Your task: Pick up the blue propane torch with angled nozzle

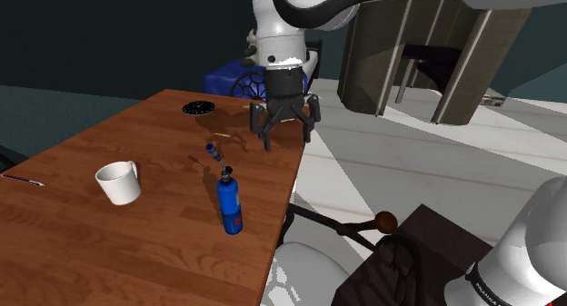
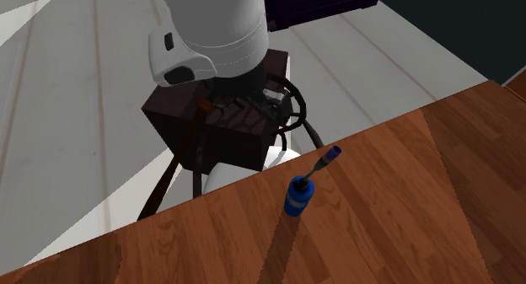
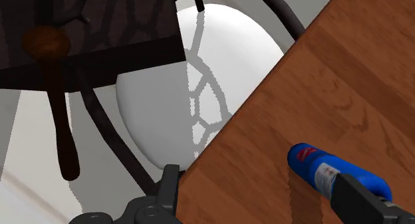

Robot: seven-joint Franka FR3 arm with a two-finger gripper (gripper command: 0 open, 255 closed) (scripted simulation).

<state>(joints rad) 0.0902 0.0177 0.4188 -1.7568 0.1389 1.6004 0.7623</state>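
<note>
The blue propane torch [image 1: 229, 205] stands upright on the wooden table [image 1: 109, 250], close to its edge toward the shoulder view's right. Its thin angled nozzle [image 1: 214, 153] ends in a dark blue tip. In the second exterior view the torch [image 2: 298, 196] leans its nozzle [image 2: 329, 158] toward the table edge. My black gripper [image 1: 283, 134] hangs open above that edge, farther back than the torch and apart from it. In the wrist view the torch's blue body [image 3: 318, 171] lies just beyond one finger [image 3: 362, 201], which hides its end; nothing is between the fingers of my gripper [image 3: 266, 204].
A white mug [image 1: 118, 182] stands near the torch, toward the shoulder view's left. A black round disc [image 1: 197, 108] lies at the table's far end, and a thin pen-like item [image 1: 23, 179] at the left. A dark stand with a brown knob [image 1: 385, 222] sits beside the table edge.
</note>
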